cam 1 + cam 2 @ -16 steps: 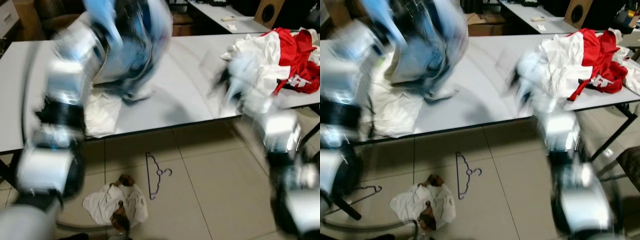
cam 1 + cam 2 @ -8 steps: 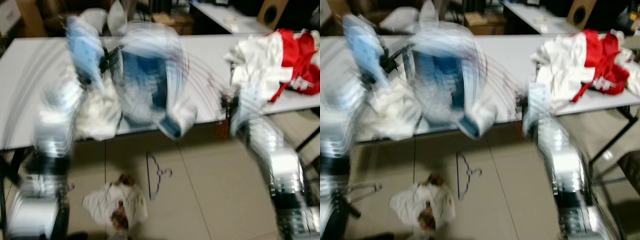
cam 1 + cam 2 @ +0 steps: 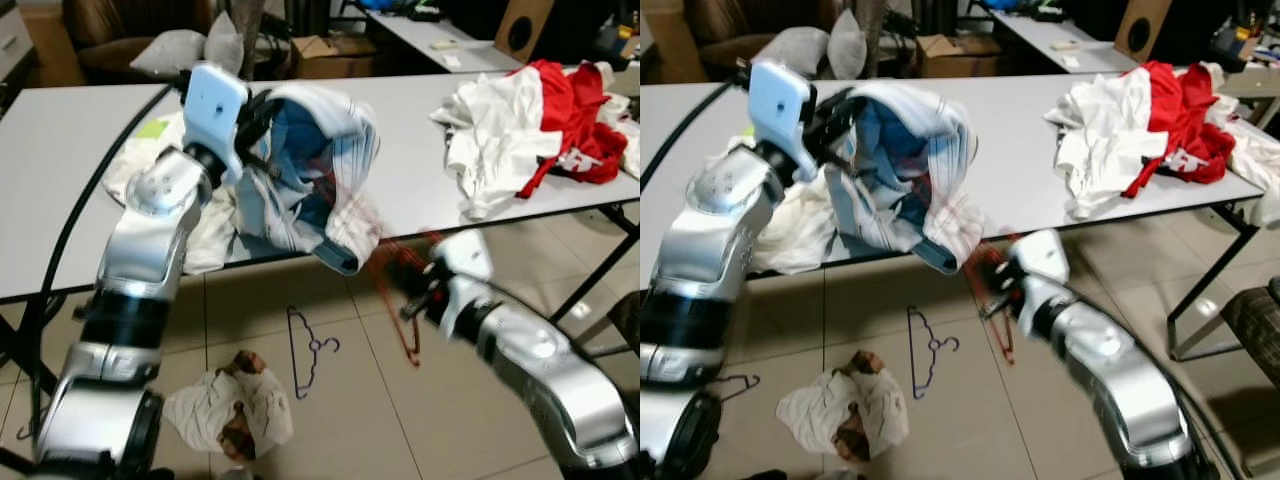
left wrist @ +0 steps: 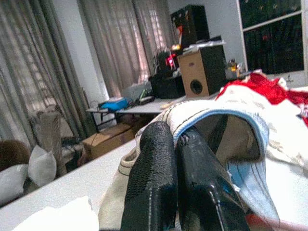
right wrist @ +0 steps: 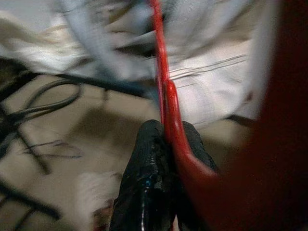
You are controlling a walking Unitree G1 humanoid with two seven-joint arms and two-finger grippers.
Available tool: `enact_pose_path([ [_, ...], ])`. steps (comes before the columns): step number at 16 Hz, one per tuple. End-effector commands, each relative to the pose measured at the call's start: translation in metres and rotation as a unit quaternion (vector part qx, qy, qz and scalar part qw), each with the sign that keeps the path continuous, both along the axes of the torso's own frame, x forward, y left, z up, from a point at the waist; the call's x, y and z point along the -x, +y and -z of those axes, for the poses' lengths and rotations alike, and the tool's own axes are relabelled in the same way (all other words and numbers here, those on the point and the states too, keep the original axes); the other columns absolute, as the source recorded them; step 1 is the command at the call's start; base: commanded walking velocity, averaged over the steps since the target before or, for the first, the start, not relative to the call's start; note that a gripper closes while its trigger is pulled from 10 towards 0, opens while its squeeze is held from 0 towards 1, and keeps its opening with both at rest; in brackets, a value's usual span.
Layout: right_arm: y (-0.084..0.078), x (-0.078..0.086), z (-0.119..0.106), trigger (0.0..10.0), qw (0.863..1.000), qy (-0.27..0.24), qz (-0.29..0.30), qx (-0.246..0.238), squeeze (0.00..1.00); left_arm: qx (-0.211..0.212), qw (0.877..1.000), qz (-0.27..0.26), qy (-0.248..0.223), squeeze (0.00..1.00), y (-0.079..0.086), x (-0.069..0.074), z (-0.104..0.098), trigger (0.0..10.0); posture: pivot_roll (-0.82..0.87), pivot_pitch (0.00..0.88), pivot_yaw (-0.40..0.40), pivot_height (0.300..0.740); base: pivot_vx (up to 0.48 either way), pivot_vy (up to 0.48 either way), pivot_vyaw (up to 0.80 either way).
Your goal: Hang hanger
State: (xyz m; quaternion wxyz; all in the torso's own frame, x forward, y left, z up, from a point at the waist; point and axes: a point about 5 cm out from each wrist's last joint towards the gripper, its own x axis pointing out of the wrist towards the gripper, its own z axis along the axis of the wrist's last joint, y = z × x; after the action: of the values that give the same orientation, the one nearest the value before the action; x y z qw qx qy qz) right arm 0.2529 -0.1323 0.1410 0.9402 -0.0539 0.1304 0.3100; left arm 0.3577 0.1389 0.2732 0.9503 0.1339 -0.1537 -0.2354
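Left eye view: tabletop (image 3: 60,170) under a striped shirt (image 3: 310,170) pinched and lifted by left gripper (image 4: 185,185), clenched on its collar. Below the edge, right gripper (image 5: 161,154) clamped on red hanger (image 3: 400,290), partly inside the shirt. Threading unfinished; hanging still ahead.

Red-and-white clothes (image 3: 545,125) heaped on table (image 3: 60,170); apparently crumpled rag (image 3: 230,415) on floor.

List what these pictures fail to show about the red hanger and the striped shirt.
- Red plastic hanger: its far end, hidden inside the blue-and-white striped shirt in the eye views; blurred there.
- Right gripper: fingertips smeared in the eye views.
- Left gripper: the shirt covers what it pinches.
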Motion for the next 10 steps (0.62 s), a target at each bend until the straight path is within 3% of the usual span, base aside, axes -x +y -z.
enact_pose_path([
  [1, 0.001, 0.005, -0.003, 10.0, 1.000, 0.010, -0.012, 0.007, 0.00, 0.010, 1.000, 0.005, -0.020, 0.00, -0.004, -0.001, -0.016, 0.0, -0.07, 0.000, -0.024, 0.740, 0.000, 0.000, 0.00],
  [4, 0.004, 0.016, 0.000, 10.0, 0.998, 0.060, -0.002, -0.020, 0.00, 0.021, 0.998, 0.001, -0.059, 0.00, -0.002, -0.002, -0.032, 0.0, -0.07, 0.000, -0.027, 0.740, 0.000, 0.000, 0.00],
  [6, 0.002, 0.018, 0.003, 10.0, 0.995, 0.082, 0.035, -0.047, 0.00, 0.017, 0.996, 0.033, -0.081, 0.00, -0.006, 0.005, -0.041, 0.0, -0.07, 0.000, -0.027, 0.740, 0.000, 0.000, 0.00],
  [8, -0.003, 0.016, 0.010, 10.0, 0.981, 0.127, 0.091, -0.113, 0.00, -0.006, 0.993, 0.065, -0.098, 0.00, -0.011, 0.015, -0.045, 0.0, -0.07, 0.000, -0.032, 0.740, 0.000, 0.000, 0.00],
  [10, -0.007, 0.021, 0.015, 10.0, 0.960, 0.171, 0.121, -0.184, 0.00, 0.003, 0.992, 0.043, -0.119, 0.00, -0.003, 0.017, -0.051, 0.0, -0.06, 0.000, -0.041, 0.740, 0.000, 0.000, 0.00],
])
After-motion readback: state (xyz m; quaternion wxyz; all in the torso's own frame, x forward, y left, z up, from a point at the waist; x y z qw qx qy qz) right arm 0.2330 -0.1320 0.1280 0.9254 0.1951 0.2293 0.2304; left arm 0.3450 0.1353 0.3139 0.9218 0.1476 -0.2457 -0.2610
